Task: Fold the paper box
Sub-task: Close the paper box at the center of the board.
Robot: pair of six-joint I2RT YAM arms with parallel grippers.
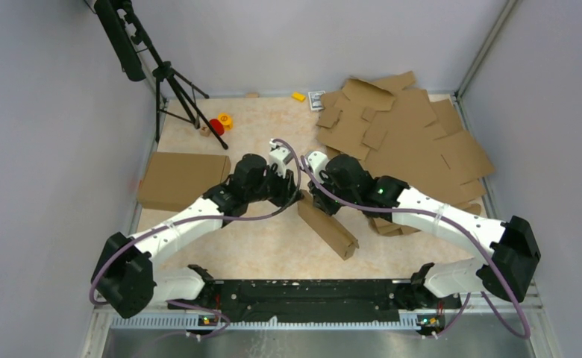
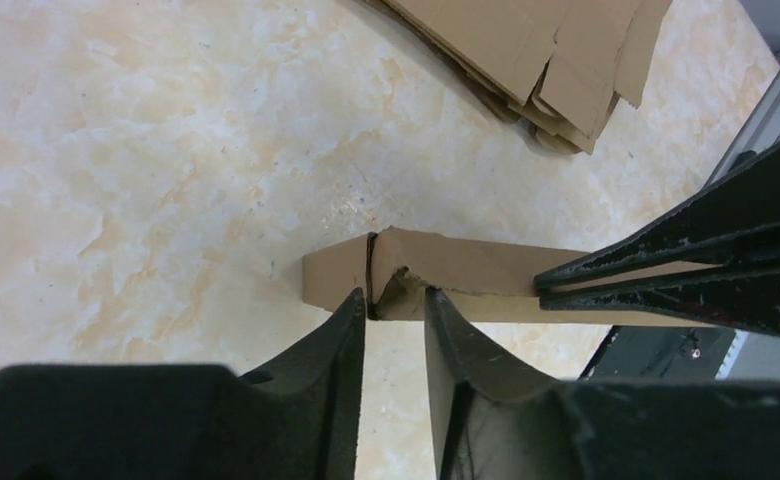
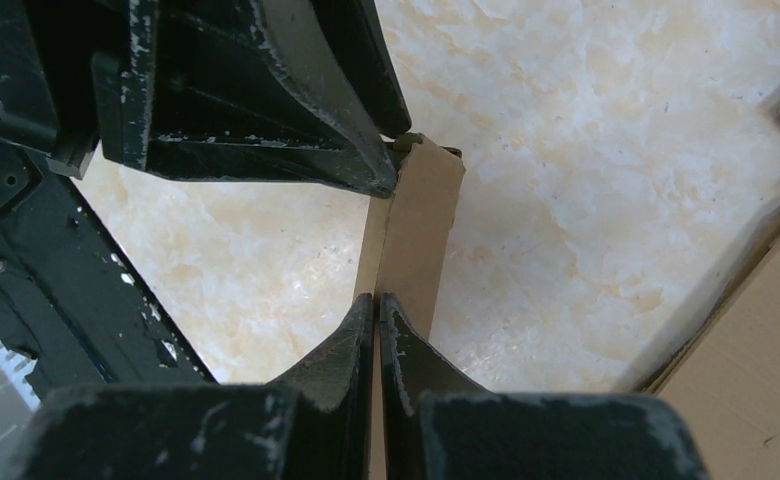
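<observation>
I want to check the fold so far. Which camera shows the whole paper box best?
The top view. It shows nearly the full length of the paper box, lying slantwise. The left wrist view shows only one end with a crumpled corner; the right wrist view shows one narrow wall edge-on.

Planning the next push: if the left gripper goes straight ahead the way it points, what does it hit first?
The box: its folded end sits right at the left gripper's tips, seemingly just inside the parted jaws, so contact would be almost immediate.
</observation>
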